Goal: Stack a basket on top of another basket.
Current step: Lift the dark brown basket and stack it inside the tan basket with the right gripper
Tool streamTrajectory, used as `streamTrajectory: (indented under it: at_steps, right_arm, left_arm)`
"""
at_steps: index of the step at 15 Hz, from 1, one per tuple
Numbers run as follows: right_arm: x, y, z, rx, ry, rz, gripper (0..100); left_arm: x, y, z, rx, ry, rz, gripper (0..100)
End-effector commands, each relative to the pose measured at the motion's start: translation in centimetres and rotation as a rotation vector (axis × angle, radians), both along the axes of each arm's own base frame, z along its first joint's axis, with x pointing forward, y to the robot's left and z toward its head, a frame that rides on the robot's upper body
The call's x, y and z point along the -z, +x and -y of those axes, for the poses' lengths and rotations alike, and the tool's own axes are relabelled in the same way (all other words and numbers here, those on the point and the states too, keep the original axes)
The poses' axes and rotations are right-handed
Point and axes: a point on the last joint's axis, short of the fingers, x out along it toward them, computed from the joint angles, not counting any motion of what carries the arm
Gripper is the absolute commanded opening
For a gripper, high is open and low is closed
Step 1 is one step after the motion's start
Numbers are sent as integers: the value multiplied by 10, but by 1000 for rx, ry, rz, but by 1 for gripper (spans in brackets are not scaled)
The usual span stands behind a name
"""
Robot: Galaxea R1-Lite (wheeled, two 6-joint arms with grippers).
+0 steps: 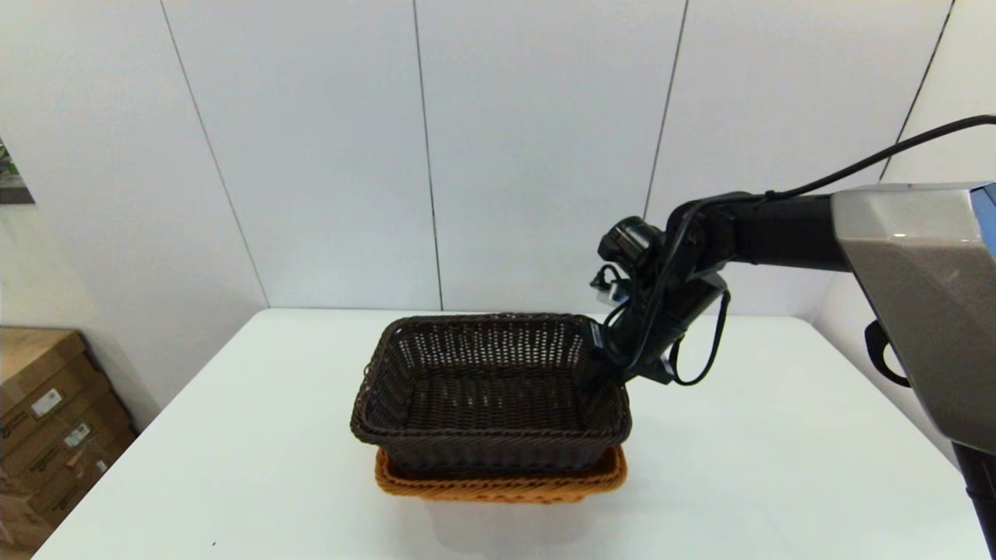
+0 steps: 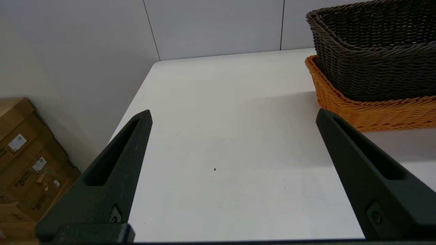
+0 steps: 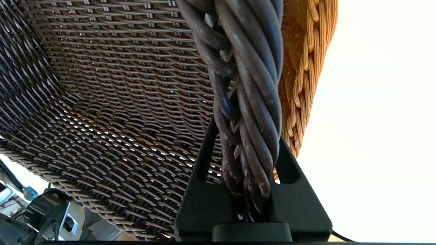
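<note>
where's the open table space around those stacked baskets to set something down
Bare table lies left of the orange basket, before it, and to its right. The right side is crowded: the right hand pinches the dark basket rim. The left hand hovers open facing the left patch.

- Even, bright indoor light falls from above; the white worktop [image 1: 778, 467] shows no hard glare in the head view.
- A soft shadow lies on the worktop just before the orange basket [image 1: 498, 486].
- In the right wrist view the worktop is blown out to near white, and the dark basket [image 3: 102, 85] rim looms very close.
- Wall panel lines bow outward toward the head view's edges.
</note>
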Motion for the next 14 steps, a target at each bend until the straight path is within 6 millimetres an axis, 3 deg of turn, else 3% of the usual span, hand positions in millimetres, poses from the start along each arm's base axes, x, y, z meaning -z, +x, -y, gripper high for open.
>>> streamTrajectory:
  at_steps: [1, 3, 4, 14]
  right_arm:
    - [0, -1, 0, 1, 1, -9, 0]
    - [0, -1, 0, 1, -1, -11, 0]
    - [1, -2, 1, -6, -8, -24, 100]
    - [-3, -2, 3, 8, -6, -16, 100]
  left_arm:
    - [0, 0, 0, -2, 0, -1, 100]
    - [0, 0, 0, -1, 0, -1, 100]
    - [0, 0, 0, 1, 0, -1, 100]
    - [0, 0, 0, -1, 0, -1, 100]
